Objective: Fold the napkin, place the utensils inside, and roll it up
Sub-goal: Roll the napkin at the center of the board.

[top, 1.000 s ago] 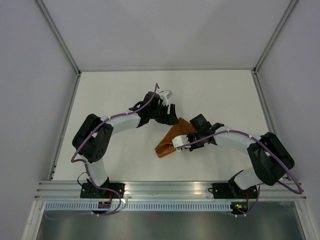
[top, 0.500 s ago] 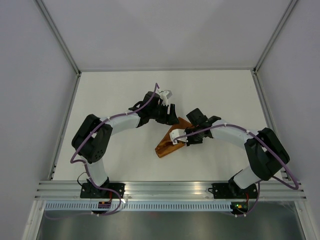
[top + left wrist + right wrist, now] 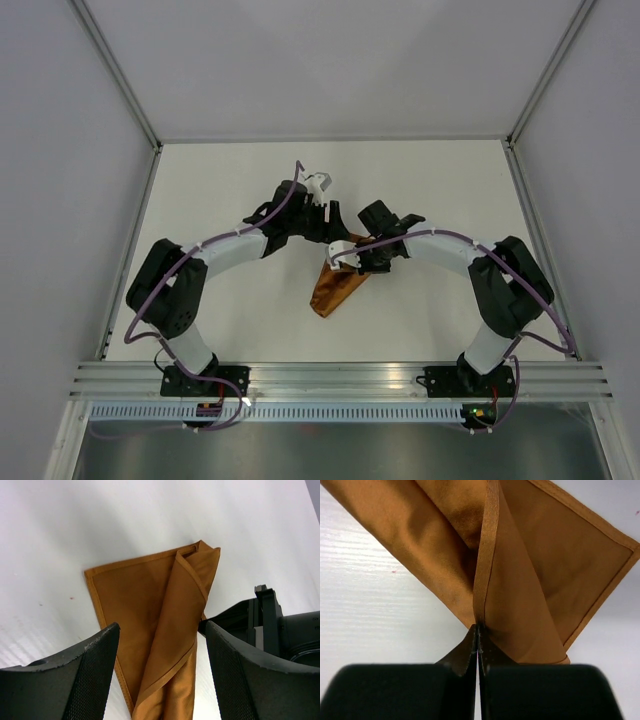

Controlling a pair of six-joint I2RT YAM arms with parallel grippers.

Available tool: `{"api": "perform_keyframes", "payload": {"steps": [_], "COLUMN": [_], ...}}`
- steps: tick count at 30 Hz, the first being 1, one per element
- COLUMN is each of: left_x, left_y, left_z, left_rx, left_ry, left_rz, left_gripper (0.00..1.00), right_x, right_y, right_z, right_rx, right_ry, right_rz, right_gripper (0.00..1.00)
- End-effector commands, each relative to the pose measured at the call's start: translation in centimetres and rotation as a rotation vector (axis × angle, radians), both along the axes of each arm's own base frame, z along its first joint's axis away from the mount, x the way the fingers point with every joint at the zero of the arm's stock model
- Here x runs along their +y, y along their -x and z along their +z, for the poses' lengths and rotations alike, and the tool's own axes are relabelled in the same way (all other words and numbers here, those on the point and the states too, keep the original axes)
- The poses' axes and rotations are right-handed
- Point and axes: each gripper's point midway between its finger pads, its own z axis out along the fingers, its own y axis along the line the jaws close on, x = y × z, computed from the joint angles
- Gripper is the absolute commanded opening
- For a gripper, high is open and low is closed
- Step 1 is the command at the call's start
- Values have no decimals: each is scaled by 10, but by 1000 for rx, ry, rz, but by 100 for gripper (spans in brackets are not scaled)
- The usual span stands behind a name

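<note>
The rust-brown napkin (image 3: 335,288) lies partly folded in a narrow pointed shape at the middle of the table. My right gripper (image 3: 347,256) is shut on a hemmed edge of the napkin (image 3: 545,570), its fingertips pinched together on the hem (image 3: 478,627), and holds that fold up off the rest. My left gripper (image 3: 335,228) is open at the napkin's far end. In the left wrist view its two fingers (image 3: 95,660) stand wide apart either side of the cloth (image 3: 135,590) without pinching it. No utensils are in view.
The table is white (image 3: 220,180), with grey walls at the back and sides and an aluminium rail (image 3: 340,375) along the near edge. The two grippers sit very close together; the right one shows in the left wrist view (image 3: 270,625).
My right gripper has moved left and away from me with the napkin edge, drawing the cloth into a narrower shape. My left gripper has shifted slightly left and farther back.
</note>
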Motion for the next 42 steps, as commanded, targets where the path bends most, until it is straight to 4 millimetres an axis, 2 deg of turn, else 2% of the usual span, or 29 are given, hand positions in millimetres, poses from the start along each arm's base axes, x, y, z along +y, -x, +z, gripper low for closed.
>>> {"api": "perform_keyframes", "payload": {"steps": [1, 5, 6, 8, 9, 10, 15, 16, 17, 19, 20, 22, 24, 25, 26, 29, 30, 31, 32, 33, 34, 35, 36, 37, 38, 39, 40, 41, 42], "left_x": [-2, 13, 19, 30, 38, 46, 82, 91, 99, 105, 105, 105, 99, 97, 85, 59, 51, 37, 34, 23, 6, 3, -13, -20, -27, -43, -48, -48, -55], "left_y": [12, 7, 7, 12, 8, 13, 16, 21, 23, 32, 37, 45, 54, 58, 68, 82, 79, 88, 85, 83, 90, 84, 82, 77, 74, 73, 70, 62, 59], "left_z": [30, 38, 47, 44, 60, 52, 65, 55, 66, 64, 73, 71, 77, 73, 76, 68, 64, 61, 57, 63, 49, 39, 49, 27, 23, 32, 25, 7, 6], "left_rx": [-61, -104, -126, -132, -175, -167, -239, -225, -257, -278, -298, -306, -326, -324, -318, -289, -294, -291, -302, -340, -327, -334, -372, -359, -372, -410, -414, -408, -417], "left_ry": [53, 60, 73, 79, 111, 102, 157, 153, 180, 213, 241, 258, 293, 291, 314, 286, 250, 229, 190, 168, 125, 64, 55, -10, -33, -48, -81, -148, -189], "left_rz": [-19, 84, 121, 172, 231, 253, 441, 479, 507, 508, 492, 465, 409, 381, 293, 131, 107, 63, 77, 57, 17, 53, 30, 28, 25, 1, -3, 28, 23], "left_gripper": [75, 75, 75, 75, 75, 75, 76, 77, 77, 78, 78, 78, 77, 77, 77, 76, 76, 76, 76, 76, 77, 77, 77, 77, 77, 77, 77, 77, 77], "right_x": [8, 17, 19, 22, 22, 24, 31, 30, 32, 31, 34, 34, 35, 36, 39, 44, 42, 44, 43, 43, 42, 41, 38, 39, 37, 28, 26, 20, 7], "right_y": [-27, -42, -45, -54, -55, -58, -78, -83, -89, -99, -106, -118, -124, -127, -132, -139, -139, -144, -146, -147, -153, -155, -159, -168, -171, -179, -187, -191, -200], "right_z": [16, 28, 29, 29, 25, 24, 18, 18, 20, 15, 19, 20, 13, 11, 15, 10, 4, 8, 8, 7, 12, 12, 14, 24, 27, 32, 45, 53, 62], "right_rx": [-25, -31, -27, -12, 3, 6, 22, 20, 15, 25, 22, 23, 40, 46, 44, 74, 98, 99, 105, 118, 116, 130, 142, 145, 163, 171, 169, 189, 192], "right_ry": [-37, -67, -74, -82, -80, -87, -119, -124, -135, -148, -169, -188, -185, -188, -200, -208, -201, -213, -215, -216, -232, -236, -244, -272, -282, -305, -341, -366, -396], "right_rz": [-104, -144, -157, -191, -201, -210, -297, -313, -330, -378, -398, -428, -460, -467, -472, -503, -517, -532, -541, -553, -577, -594, -612, -649, -670, -706, -725, -767, -805], "right_gripper": [0, 0, 0, 0, 1, 0, 1, 0, 0, 1, 0, 0, 0, 0, 1, 0, 0, 0, 0, 0, 0, 0, 0, 0, 0, 0, 0, 2, 4]}}
